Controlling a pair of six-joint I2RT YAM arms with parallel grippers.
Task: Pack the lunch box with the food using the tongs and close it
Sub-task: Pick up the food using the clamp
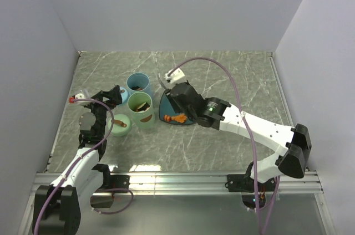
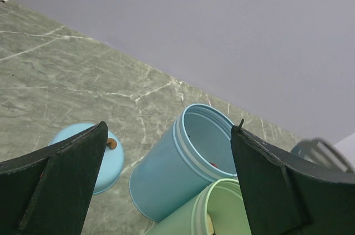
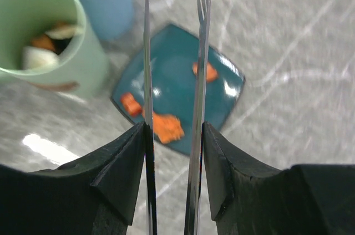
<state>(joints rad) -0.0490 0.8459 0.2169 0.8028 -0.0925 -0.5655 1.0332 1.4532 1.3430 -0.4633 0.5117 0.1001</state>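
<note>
Lab cell, blank walls [image 1: 177, 8], marble tabletop [image 1: 233, 85]

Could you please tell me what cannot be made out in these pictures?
Blue tub, contents: dark, tiny in top view; cut off by the top edge in right wrist view; behind its own wall in left wrist view.
Tongs, tips: beyond the right wrist view's top edge.
Plate, right part: under the right arm in top view.

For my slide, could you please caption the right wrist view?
Right tool grips tongs; teal plate with orange chunks lies beyond.
</note>
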